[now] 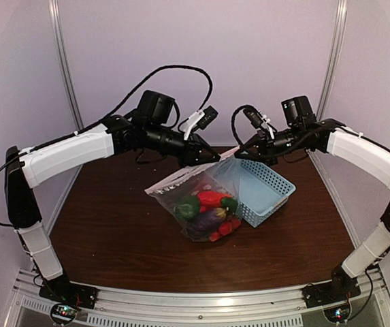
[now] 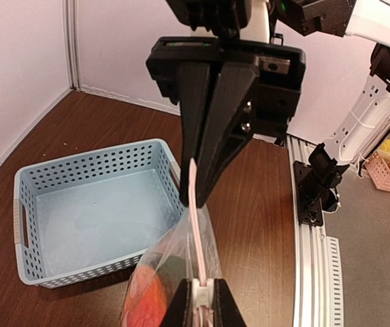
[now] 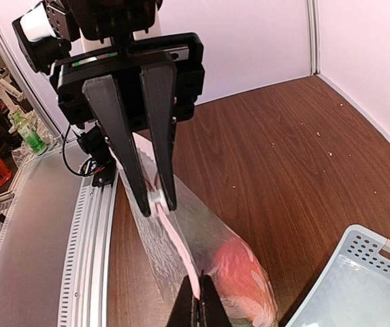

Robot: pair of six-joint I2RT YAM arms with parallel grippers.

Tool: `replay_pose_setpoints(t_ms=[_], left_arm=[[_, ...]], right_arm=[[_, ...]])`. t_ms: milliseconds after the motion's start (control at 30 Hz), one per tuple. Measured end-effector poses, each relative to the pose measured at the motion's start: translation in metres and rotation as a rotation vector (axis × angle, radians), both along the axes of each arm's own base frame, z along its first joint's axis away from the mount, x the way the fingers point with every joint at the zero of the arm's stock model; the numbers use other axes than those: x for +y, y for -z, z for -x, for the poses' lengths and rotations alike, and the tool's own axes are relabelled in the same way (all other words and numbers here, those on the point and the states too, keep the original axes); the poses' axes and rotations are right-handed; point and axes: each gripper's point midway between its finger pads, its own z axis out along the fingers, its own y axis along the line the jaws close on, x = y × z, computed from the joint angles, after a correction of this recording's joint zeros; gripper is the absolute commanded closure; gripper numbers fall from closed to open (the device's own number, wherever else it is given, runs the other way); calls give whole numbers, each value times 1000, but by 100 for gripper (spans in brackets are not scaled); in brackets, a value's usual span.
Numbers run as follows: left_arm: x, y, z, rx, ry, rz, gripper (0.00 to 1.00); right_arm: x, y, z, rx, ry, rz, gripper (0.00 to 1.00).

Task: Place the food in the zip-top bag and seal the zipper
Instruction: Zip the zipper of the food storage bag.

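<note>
Top external view, supplemented by the two wrist views: the task at its sealing stage. The food (image 1: 209, 208), toy pieces in red, green and dark purple, lies inside the clear bag (image 1: 181, 197). The bag's lower part rests on the worktop (image 1: 113, 225) beside the light blue basket (image 1: 269, 203) and appears to touch it. Nothing shows inside the basket and no loose piece is seen on the worktop, so the filling step is judged complete; what is left is the seal. The zipper (image 1: 181, 178), a pale pink strip along the mouth edge, is raised off the worktop and slopes up from the bag's left corner toward the basket side. The left tool (image 1: 208, 161) is closed narrowly on the strip at a small white slider (image 2: 201, 287). The right tool (image 1: 241, 153) is pinched fully shut on the strip a short stretch further along, near its upper end, so the strip runs taut between the two. How much of the mouth is already pressed together cannot be told from these views; sealing is best judged as begun but not shown finished. Both arms rise from their bases at the near edge, with elbows out to the sides and forearms converging above the far middle of the worktop. The wrists are turned inward so that the two pairs of fingers face each other along the line of the strip, each wrist view showing the opposite tool head-on.
</note>
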Motion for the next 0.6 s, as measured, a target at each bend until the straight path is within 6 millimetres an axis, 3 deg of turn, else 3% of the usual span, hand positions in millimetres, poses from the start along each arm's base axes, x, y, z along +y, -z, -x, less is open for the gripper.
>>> replay_pose_setpoints(t_ms=[600], left_arm=[[55,12,11,-18,-94,-72,100]], right_arm=[[-23,2,-17,7,74,-23,100]])
